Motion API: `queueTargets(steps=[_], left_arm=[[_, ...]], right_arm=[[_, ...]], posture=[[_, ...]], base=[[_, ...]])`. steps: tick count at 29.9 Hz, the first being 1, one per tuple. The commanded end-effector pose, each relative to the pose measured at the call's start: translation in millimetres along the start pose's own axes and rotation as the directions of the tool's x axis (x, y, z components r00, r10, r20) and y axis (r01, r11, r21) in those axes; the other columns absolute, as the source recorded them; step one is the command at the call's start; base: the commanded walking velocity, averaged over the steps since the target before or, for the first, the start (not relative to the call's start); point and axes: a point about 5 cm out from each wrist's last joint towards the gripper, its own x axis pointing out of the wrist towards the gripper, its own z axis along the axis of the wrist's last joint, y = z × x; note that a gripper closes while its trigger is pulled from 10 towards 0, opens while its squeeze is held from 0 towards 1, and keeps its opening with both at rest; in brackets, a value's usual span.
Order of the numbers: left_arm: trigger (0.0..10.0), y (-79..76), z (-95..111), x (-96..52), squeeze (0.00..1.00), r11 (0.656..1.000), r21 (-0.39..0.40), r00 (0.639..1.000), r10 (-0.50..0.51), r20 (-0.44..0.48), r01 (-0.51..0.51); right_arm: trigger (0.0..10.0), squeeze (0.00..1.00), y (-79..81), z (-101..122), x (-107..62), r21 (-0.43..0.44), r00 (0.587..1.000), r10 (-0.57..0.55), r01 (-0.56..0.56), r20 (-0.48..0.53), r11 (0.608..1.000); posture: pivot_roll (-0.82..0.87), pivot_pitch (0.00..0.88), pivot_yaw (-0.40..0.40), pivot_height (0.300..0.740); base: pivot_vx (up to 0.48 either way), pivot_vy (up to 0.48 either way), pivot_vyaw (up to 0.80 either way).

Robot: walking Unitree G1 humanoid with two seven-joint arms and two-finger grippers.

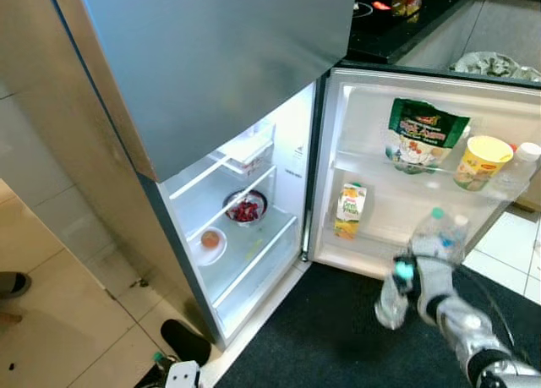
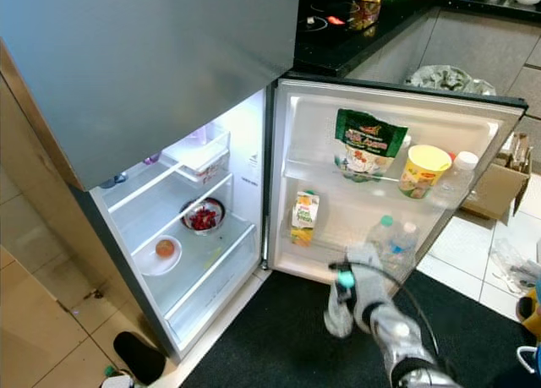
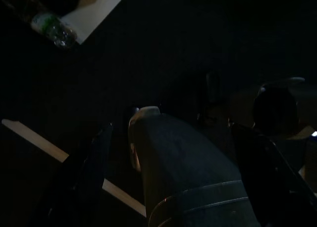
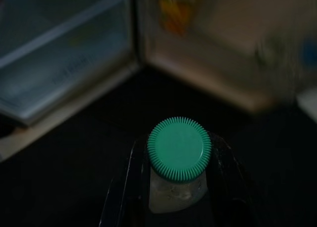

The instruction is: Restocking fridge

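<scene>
The fridge stands open, its door (image 1: 423, 92) swung to the right. Low in front of the door's bottom shelf, my right gripper (image 1: 397, 297) is shut on a clear water bottle (image 2: 341, 310) with a green cap (image 4: 179, 155); a black finger lies on each side of its neck. Two more water bottles (image 1: 441, 234) stand on the lowest door shelf beside a juice carton (image 1: 350, 210). Above them are a green snack bag (image 1: 421, 134), a yellow cup (image 1: 482, 160) and a white-capped bottle (image 1: 517, 172). My left gripper (image 3: 178, 158) hangs open in the dark.
Inside the fridge are a bowl of red fruit (image 1: 245, 209), a plate with an orange item (image 1: 210, 243) and a clear box (image 1: 249, 147). A black mat (image 1: 330, 341) lies in front. A small bottle (image 3: 52, 29) lies on the floor. A cardboard box (image 2: 499, 189) stands right.
</scene>
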Motion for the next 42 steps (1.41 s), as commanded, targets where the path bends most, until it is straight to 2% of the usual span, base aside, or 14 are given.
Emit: queueTargets(steps=[1, 5, 14, 16, 26, 32, 36, 42], left_arm=[[10.0, -1.6, -1.0, 0.6, 0.00, 1.000, 0.013, 1.000, 0.003, -0.007, -0.003], [10.0, -2.7, -0.8, 1.2, 0.00, 1.000, 0.018, 1.000, 0.003, -0.008, -0.003], [10.0, -3.3, 1.4, 2.0, 0.00, 1.000, 0.026, 1.000, 0.007, -0.006, -0.007], [10.0, -2.8, 2.8, 2.2, 0.00, 1.000, 0.024, 1.000, 0.013, -0.002, -0.013], [10.0, -3.2, 3.1, 2.5, 0.00, 0.999, 0.032, 1.000, 0.012, -0.006, -0.012], [10.0, -3.7, 1.7, 2.5, 0.00, 1.000, 0.027, 1.000, 0.003, -0.018, -0.002], [10.0, -3.4, -0.8, 1.8, 0.00, 1.000, -0.004, 1.000, -0.007, -0.026, 0.007], [10.0, -3.6, -3.1, 1.2, 0.00, 1.000, 0.006, 0.999, -0.018, -0.037, 0.018]], right_arm=[[10.0, 0.00, -1.0, -16.4, -2.8, 0.075, 0.998, -0.025, 0.030, -0.055, 0.997], [10.0, 0.00, 0.3, -56.7, -12.9, 0.140, 0.983, -0.059, 0.084, -0.173, 0.987], [10.0, 0.00, 6.3, -91.3, -24.1, 0.152, 0.958, -0.062, 0.108, -0.280, 0.983], [10.0, 0.00, 9.5, -106.2, -30.0, 0.169, 0.944, -0.060, 0.121, -0.325, 0.978], [10.0, 0.00, 11.7, -108.7, -30.5, 0.166, 0.941, -0.065, 0.126, -0.333, 0.978], [10.0, 0.00, 8.2, -104.4, -29.4, 0.177, 0.946, -0.072, 0.134, -0.317, 0.975], [10.0, 0.00, 11.1, -106.6, -29.8, 0.157, 0.944, -0.063, 0.119, -0.324, 0.980], [10.0, 0.00, 14.7, -108.7, -29.9, 0.138, 0.942, -0.053, 0.104, -0.332, 0.985]], posture=[[-0.04, 0.000, -0.004, 0.740], [-0.05, 0.000, 0.000, 0.740], [-0.05, 0.000, 0.004, 0.740], [-0.05, 0.000, 0.006, 0.740], [-0.05, 0.000, 0.009, 0.740], [-0.05, 0.000, 0.010, 0.740], [-0.05, 0.000, 0.010, 0.740], [-0.05, 0.000, 0.010, 0.740]], base=[[0.000, 0.000, -0.78], [0.000, 0.000, -0.78], [0.000, 0.000, -0.78], [0.000, 0.000, -0.78], [0.000, 0.000, -0.78], [0.000, 0.000, 0.00], [0.000, 0.000, 0.00], [0.133, 0.000, 0.00]])
